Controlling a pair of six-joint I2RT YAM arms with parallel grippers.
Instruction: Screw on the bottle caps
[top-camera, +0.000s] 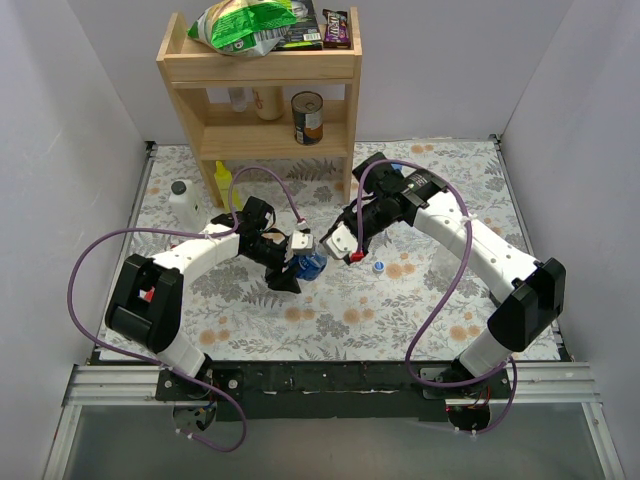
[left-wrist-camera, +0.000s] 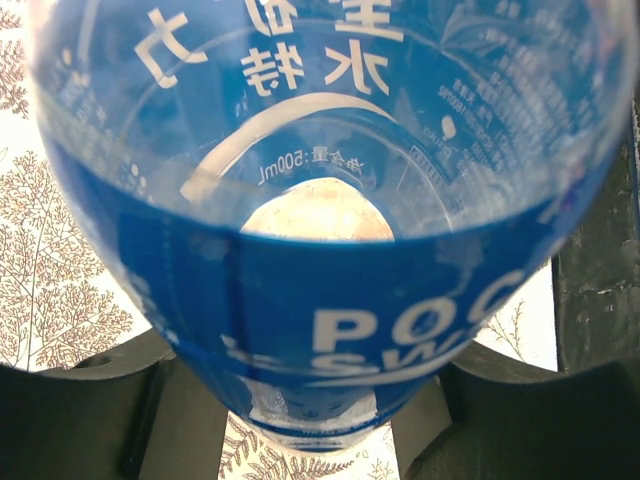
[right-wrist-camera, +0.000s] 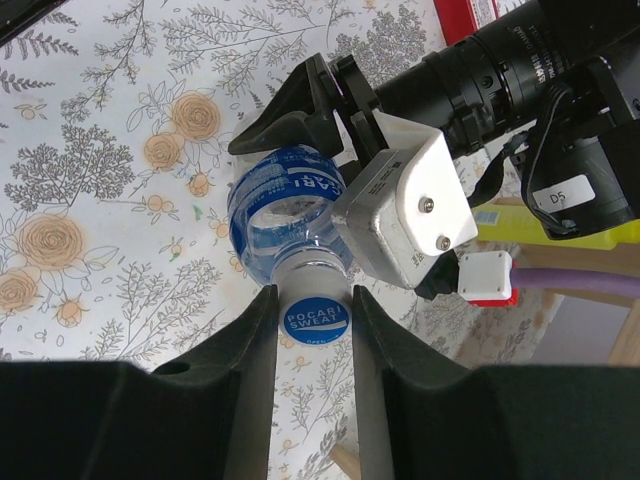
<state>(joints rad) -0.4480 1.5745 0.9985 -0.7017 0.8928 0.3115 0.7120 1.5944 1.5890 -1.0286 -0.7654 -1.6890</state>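
A clear bottle (top-camera: 311, 264) with a blue label band lies tilted above the table, and my left gripper (top-camera: 285, 262) is shut around its body. In the left wrist view the bottle (left-wrist-camera: 330, 250) fills the frame between the dark fingers (left-wrist-camera: 90, 410). A blue bottle cap (right-wrist-camera: 315, 318) printed "POCARI SWEAT" sits on the bottle's neck. My right gripper (right-wrist-camera: 313, 330) has both fingers pressed against the cap's sides. In the top view the right gripper (top-camera: 337, 250) meets the bottle's mouth end. Another small blue cap (top-camera: 378, 267) lies loose on the tablecloth, to the right of the grippers.
A wooden shelf (top-camera: 260, 100) stands at the back, with a can (top-camera: 308, 118) inside and snack packs (top-camera: 250, 22) on top. An opaque white bottle (top-camera: 183, 203) and a yellow bottle (top-camera: 222, 180) stand at the back left. Purple cables loop over both arms.
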